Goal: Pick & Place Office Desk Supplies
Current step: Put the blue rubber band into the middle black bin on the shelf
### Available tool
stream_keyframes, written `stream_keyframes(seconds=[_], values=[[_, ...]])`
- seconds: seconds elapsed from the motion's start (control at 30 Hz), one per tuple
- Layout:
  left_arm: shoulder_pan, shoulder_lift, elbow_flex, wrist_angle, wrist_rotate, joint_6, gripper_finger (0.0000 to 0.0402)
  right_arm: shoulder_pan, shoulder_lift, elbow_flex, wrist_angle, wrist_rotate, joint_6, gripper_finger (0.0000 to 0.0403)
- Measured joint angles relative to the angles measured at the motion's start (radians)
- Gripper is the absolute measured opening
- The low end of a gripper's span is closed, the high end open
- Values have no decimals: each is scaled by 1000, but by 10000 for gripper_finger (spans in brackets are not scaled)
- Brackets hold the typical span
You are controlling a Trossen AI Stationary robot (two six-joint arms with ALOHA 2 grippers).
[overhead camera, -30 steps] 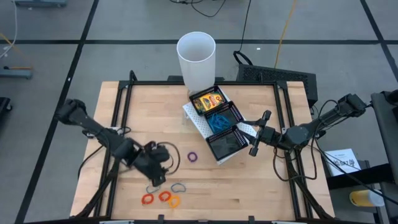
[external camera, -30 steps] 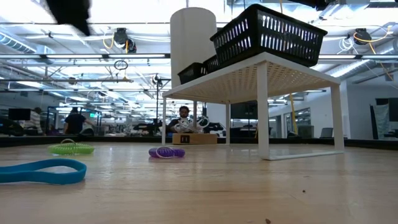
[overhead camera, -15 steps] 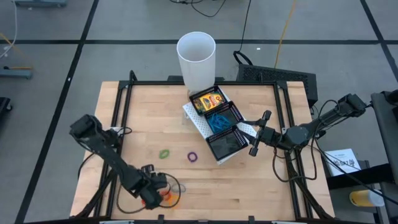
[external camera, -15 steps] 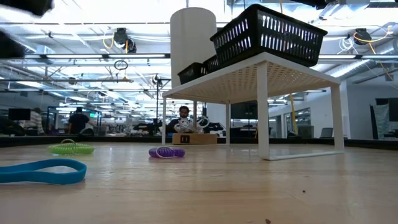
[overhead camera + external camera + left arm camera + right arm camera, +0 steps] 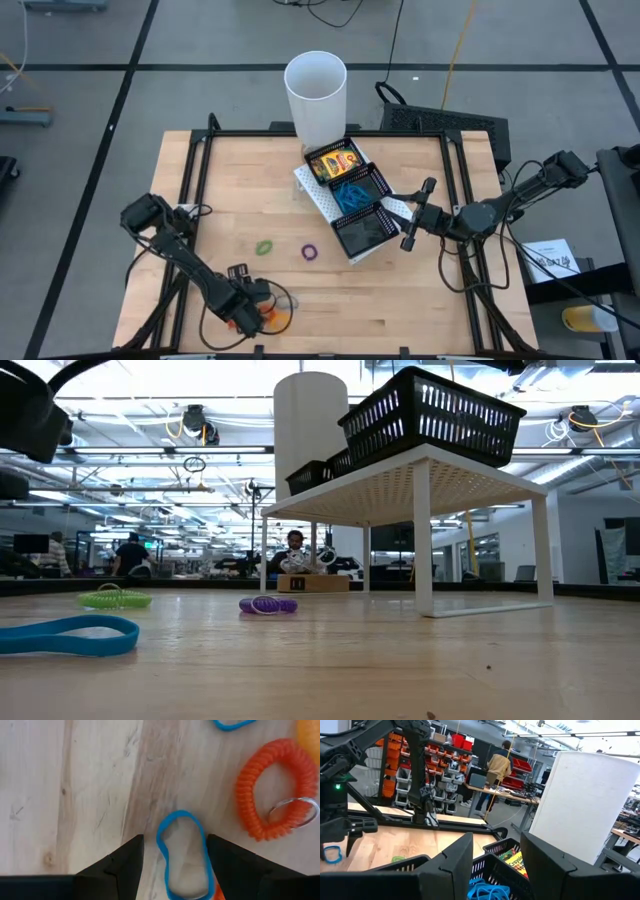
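**Left gripper low over the bands at the front edge**

Your left gripper sits at the lower left of the overhead picture, right over the cluster of bands near the table's front edge. Its wrist camera shows the fingers spread wide with a blue band lying flat on the wood between them, not yet pinched. Just beside it lies an orange coiled band with a metal ring, and a second blue band lies at the top edge of that picture.

In the middle of the overhead picture a green band and a purple band lie apart on the bare wood.

The black mesh tray stands on a white rack right of centre, with the white cup just above it. The tray's upper compartment holds a crayon box; the middle one holds what look like blue bands, though you cannot count them from here.

Your right gripper waits at the tray's right side, its fingers parted and holding nothing.
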Motion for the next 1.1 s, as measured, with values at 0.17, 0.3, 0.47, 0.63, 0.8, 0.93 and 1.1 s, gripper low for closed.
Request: stream_keyframes(seconds=[0.17,0.3,0.47,0.63,0.8,0.93,1.1], values=[[0,-3,-1,-30,2,-26,225,0,0,0,-16,0,20,157],[2,-4,-12,21,1,-37,225,0,0,0,-34,0,27,157],[4,-11,-54,139,19,-37,191,0,0,0,-33,0,27,157],[4,-10,-74,152,2,-98,128,0,0,0,-34,0,27,157],[3,-8,-78,154,-38,-121,84,0,0,0,-33,0,27,157],[13,-7,-78,162,-34,-90,63,0,0,0,-33,0,27,157],[38,-7,-78,166,-20,-45,28,0,0,0,-33,0,27,157]])
